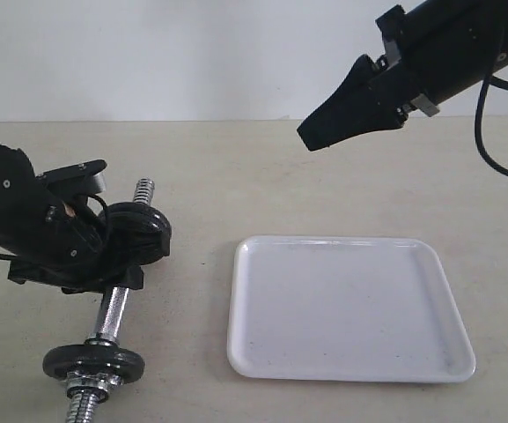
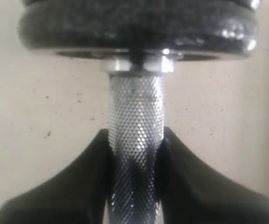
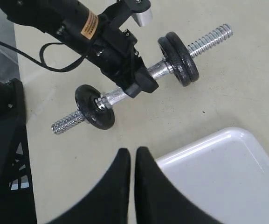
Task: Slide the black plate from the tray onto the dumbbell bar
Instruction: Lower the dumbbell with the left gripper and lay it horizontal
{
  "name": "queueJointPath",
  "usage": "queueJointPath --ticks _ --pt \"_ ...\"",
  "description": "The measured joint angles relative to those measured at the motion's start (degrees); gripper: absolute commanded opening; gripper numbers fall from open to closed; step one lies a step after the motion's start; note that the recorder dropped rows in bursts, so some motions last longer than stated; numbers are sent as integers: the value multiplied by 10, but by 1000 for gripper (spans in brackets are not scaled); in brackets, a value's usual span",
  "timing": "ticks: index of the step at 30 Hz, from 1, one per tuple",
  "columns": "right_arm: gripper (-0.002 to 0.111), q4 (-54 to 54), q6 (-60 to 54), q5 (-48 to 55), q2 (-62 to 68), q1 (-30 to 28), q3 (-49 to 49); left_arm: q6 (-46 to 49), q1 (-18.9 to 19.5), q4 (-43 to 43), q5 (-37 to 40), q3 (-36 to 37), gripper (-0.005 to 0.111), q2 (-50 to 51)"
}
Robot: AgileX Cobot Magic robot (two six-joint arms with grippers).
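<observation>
What I see on my beige table (image 1: pixel 236 167): a dumbbell and a tray.
The dumbbell bar (image 1: pixel 111 310) lies to my left, carried by one black disc (image 1: pixel 92 361) at its near end and two discs (image 1: pixel 143 231) pressed together at its far end. The white tray (image 1: pixel 350 308) sits flat beside it, not touching.

You cannot read any text, brand or number in these views. The only marking is an orange-yellow sticker (image 3: pixel 90 25) on the left arm (image 3: pixel 45 14). It has dark print, but the letters are too small and blurred to read.
</observation>
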Motion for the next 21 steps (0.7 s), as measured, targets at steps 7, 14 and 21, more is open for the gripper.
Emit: queueJointPath --ticks 7,14,21 --pt "0 0 0 0 0 0 0 -1 -5 0 0 -31 4 25" --pt "0 0 0 0 0 0 0 -5 -28 -1 -3 -51 4 33" --pt "0 0 0 0 0 0 0 -32 -32 -2 -4 -54 4 45"
